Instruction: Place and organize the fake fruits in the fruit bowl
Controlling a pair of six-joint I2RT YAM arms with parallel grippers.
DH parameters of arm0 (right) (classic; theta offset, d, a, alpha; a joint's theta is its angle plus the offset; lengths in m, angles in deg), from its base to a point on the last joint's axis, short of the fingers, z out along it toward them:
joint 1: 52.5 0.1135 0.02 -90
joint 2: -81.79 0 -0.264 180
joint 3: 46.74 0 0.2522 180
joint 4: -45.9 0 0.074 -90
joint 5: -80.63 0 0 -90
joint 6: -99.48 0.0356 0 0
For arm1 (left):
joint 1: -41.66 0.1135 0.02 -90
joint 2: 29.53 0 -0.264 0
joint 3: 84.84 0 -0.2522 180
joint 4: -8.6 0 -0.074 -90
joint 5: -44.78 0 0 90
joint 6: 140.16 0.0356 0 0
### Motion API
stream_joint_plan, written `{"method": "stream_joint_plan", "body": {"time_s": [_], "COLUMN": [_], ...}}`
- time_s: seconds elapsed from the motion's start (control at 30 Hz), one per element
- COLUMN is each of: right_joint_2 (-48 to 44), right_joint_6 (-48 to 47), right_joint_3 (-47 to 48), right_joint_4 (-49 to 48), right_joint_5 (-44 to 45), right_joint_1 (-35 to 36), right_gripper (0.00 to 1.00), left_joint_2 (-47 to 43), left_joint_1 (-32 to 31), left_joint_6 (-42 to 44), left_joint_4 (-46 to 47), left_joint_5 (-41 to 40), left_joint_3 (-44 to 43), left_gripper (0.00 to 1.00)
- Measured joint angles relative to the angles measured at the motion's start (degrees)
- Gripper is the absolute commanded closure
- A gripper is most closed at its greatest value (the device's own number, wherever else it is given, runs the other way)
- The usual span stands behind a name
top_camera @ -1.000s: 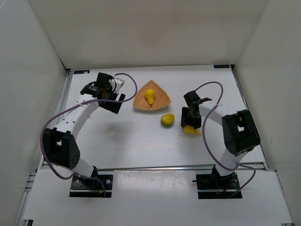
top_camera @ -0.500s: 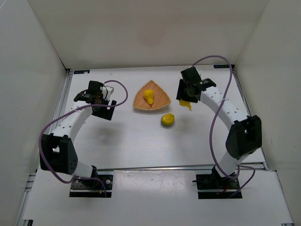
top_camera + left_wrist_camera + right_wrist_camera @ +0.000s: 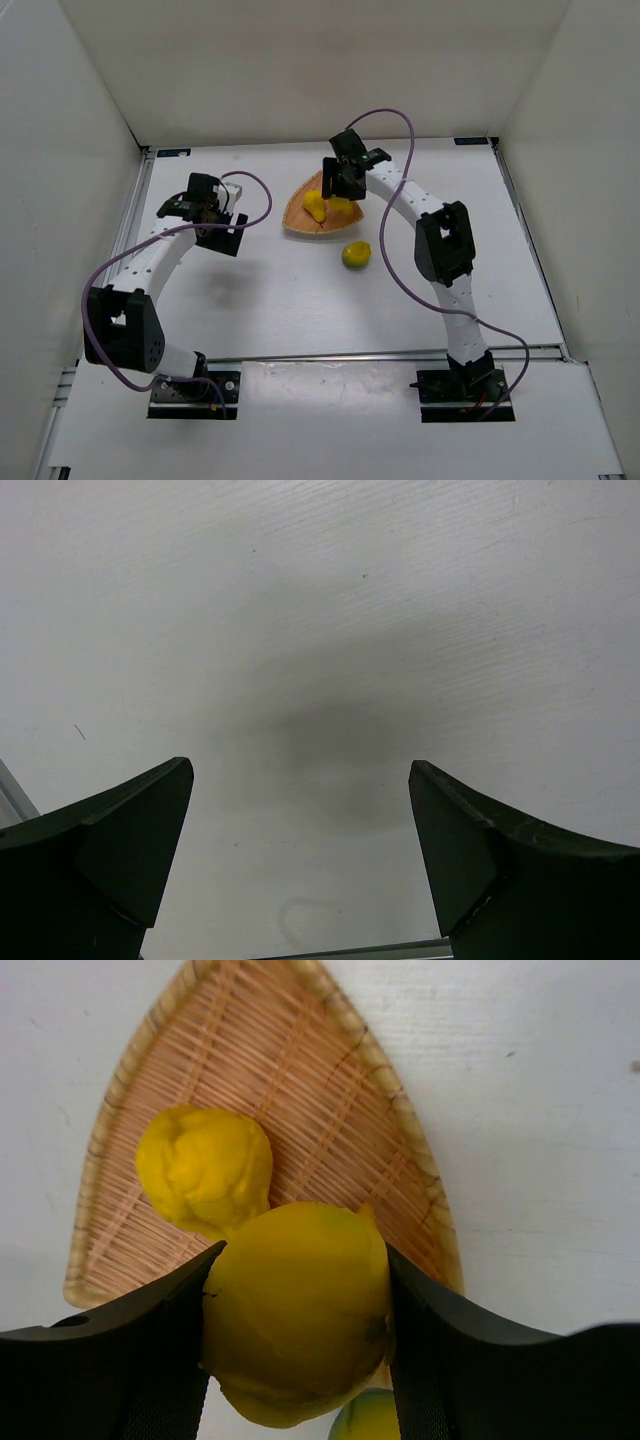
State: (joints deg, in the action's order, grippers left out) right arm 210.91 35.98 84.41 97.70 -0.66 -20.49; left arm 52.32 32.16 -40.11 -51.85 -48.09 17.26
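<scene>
Right gripper: pinching a glossy yellow plastic pear — shallow woven light-brown bowl sits right underneath, second yellow pear inside, just beside.
Left gripper: spread wide, empty, farther off.

No text, brand, number or sign can be read in any view. 2 small dark tags sit at the far corners of the table, 1 on the left and 1 on the right, but they are too small to show any lettering.
</scene>
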Motion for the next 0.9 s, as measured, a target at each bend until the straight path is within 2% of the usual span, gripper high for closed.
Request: {"method": "stream_joint_plan", "body": {"time_s": [0.07, 0.1, 0.13, 0.3, 0.53, 0.63, 0.77, 0.9], "right_joint_2": [0.6, 0.6, 0.4, -3.8, -25.0, -29.5, -27.2, -21.7], "right_joint_6": [0.1, -0.1, -0.2, -1.8, -6.1, -5.9, -4.9, -3.3], "right_joint_3": [0.0, 0.0, 0.0, -3.0, -21.7, -28.6, -35.7, -37.0], "right_joint_4": [0.7, 0.9, 0.8, 0.6, -0.5, -0.6, 0.5, 0.6], "right_joint_5": [-1.7, -2.6, -3.3, -4.8, 1.8, 3.3, 3.3, 4.0], "right_joint_1": [-0.1, -0.1, -0.1, 0.1, 5.3, 8.5, 9.7, 9.2], "right_gripper": [0.13, 0.04, 0.0, 0.0, 0.0, 0.0, 0.0, 0.0], "left_joint_2": [0.0, 0.0, 0.0, 0.0, 0.0, 0.0, -0.6, -2.9], "left_joint_1": [0.0, 0.0, 0.0, 0.0, 0.0, 0.0, 0.0, 0.8], "left_joint_6": [0.0, 0.0, 0.0, 0.0, 0.0, 0.0, 0.2, 0.2], "left_joint_4": [0.0, 0.0, 0.0, 0.0, 0.0, 0.0, 0.7, 1.3], "left_joint_5": [0.0, 0.0, 0.0, 0.0, 0.1, 0.1, 0.0, 0.0], "left_joint_3": [0.0, 0.0, 0.0, 0.0, 0.0, 0.0, 1.0, 5.9], "left_gripper": [0.0, 0.0, 0.0, 0.0, 0.0, 0.0, 0.0, 0.0]}}
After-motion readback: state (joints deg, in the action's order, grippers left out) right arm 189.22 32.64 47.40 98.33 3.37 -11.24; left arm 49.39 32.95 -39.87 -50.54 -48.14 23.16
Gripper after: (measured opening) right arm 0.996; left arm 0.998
